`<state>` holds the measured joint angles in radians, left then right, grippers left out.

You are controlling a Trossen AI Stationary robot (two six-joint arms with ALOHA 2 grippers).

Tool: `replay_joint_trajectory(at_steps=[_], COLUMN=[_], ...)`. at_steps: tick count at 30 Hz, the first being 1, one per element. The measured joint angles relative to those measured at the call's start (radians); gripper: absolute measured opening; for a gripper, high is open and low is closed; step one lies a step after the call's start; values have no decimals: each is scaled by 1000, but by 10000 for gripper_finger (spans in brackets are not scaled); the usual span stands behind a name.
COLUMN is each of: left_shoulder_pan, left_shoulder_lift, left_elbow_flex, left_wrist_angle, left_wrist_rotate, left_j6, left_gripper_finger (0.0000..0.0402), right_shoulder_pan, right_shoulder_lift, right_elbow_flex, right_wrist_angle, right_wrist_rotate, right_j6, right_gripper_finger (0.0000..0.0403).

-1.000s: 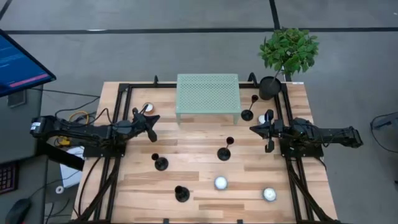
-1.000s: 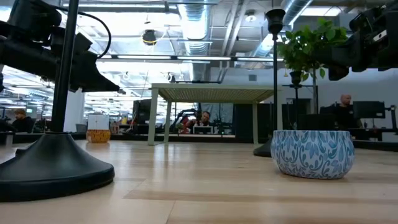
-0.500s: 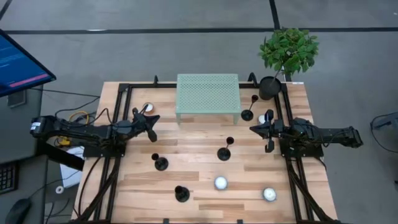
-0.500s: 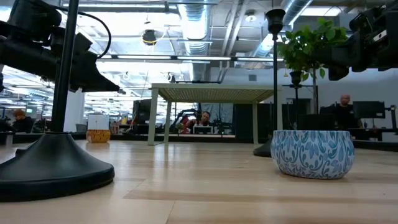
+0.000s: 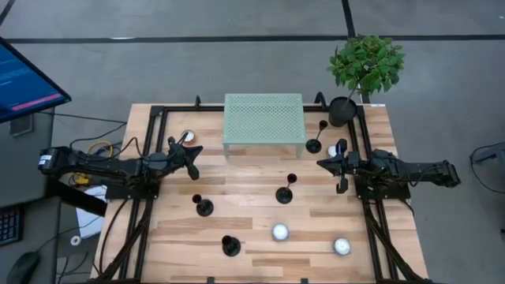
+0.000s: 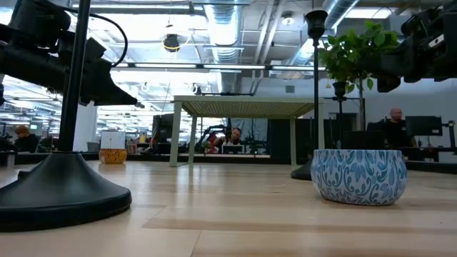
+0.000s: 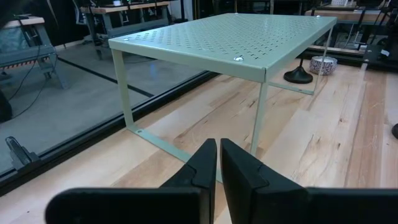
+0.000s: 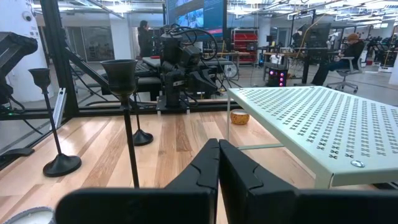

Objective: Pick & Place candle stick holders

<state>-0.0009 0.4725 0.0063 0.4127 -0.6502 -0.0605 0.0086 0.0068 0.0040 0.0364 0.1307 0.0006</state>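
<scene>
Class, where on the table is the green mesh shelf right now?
From above, the green mesh shelf stands at the table's far edge, centred between both arms, with a black candlestick just off its right corner.

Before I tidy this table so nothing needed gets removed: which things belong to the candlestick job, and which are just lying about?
Belong to the job:
- four black candle stick holders
- left gripper and right gripper, both shut and empty

Just lying about:
- green perforated shelf
- potted plant
- patterned bowls
- small candle jar
</scene>
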Motion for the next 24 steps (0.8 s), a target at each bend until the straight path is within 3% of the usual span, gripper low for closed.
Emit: replay_joint_trajectory(at_steps=[14, 20, 24], left_shoulder_pan=[0, 0, 0], left_shoulder_lift=[0, 0, 0], left_elbow_flex=[0, 0, 0], left_wrist_angle=[0, 0, 0], left_wrist_rotate=[0, 0, 0], left_j6=[0, 0, 0], left_gripper_finger=[23, 23, 23], right_shoulder_pan=[0, 1, 9], right_shoulder_lift=[0, 0, -1], right_elbow_flex=[0, 0, 6], right_wrist_angle=[1, 3, 6], right_wrist_rotate=[-1, -2, -2], right_j6=[6, 206, 243], right_gripper_finger=[0, 0, 0])
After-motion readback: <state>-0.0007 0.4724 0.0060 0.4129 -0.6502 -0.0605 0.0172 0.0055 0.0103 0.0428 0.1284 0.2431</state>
